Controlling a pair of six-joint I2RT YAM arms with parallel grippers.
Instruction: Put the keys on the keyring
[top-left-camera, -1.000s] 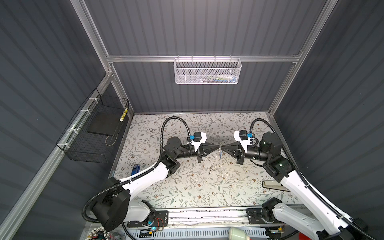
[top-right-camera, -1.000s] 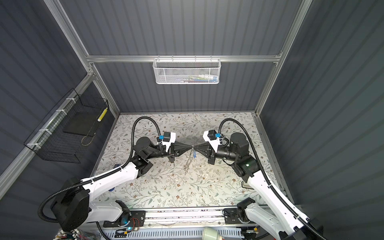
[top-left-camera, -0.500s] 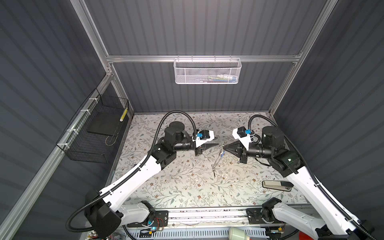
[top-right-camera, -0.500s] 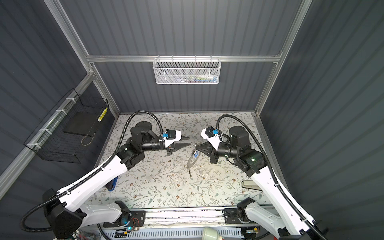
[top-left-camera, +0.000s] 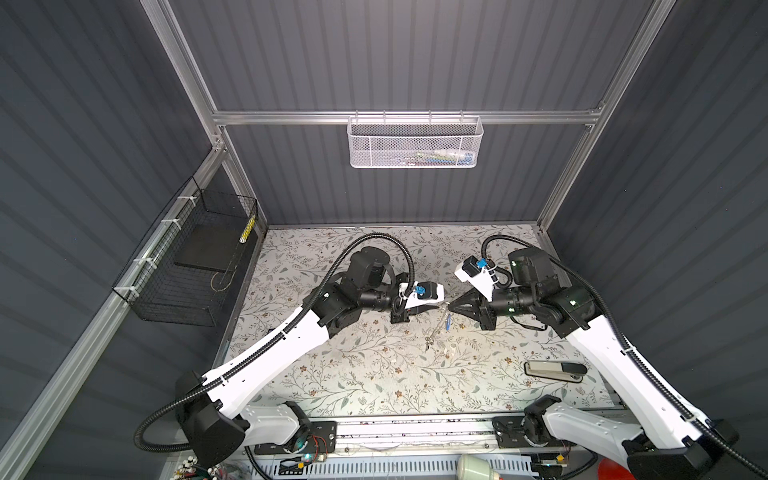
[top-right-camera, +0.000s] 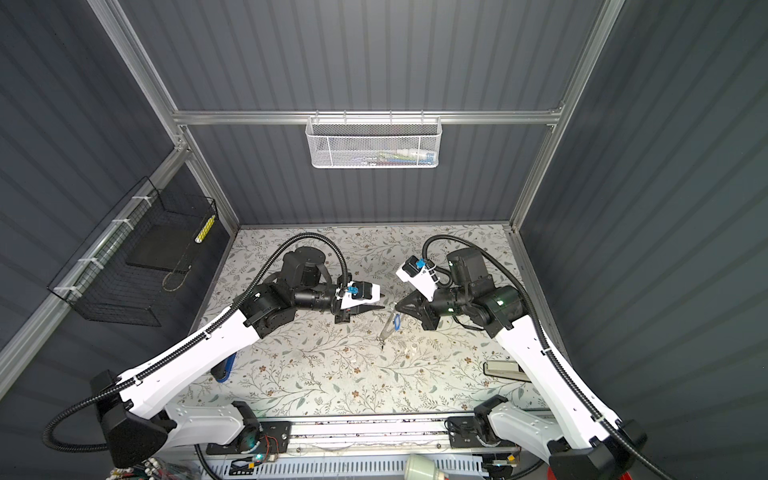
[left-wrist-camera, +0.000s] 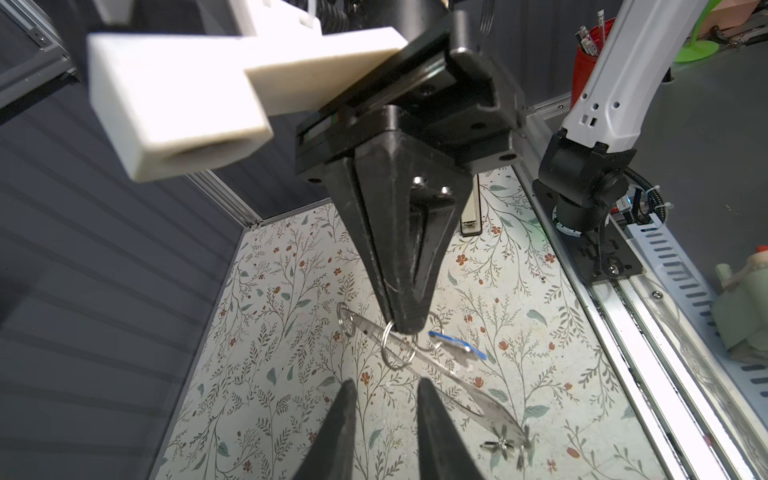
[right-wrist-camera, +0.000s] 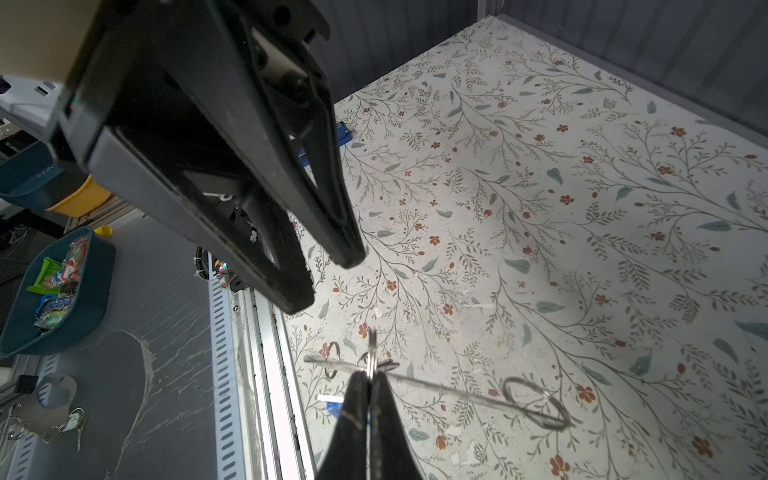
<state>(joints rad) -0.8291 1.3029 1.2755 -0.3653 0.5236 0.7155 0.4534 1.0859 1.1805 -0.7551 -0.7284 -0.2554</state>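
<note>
Left wrist view, right gripper clamped on keyring above desk, blue-tagged key just beside it, left gripper facing keyring, jaws apart.

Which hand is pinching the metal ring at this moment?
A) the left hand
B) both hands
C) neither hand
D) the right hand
D: the right hand is shut on the metal ring, which shows edge-on between its tips. The left hand is open, empty and clear of it.
</note>
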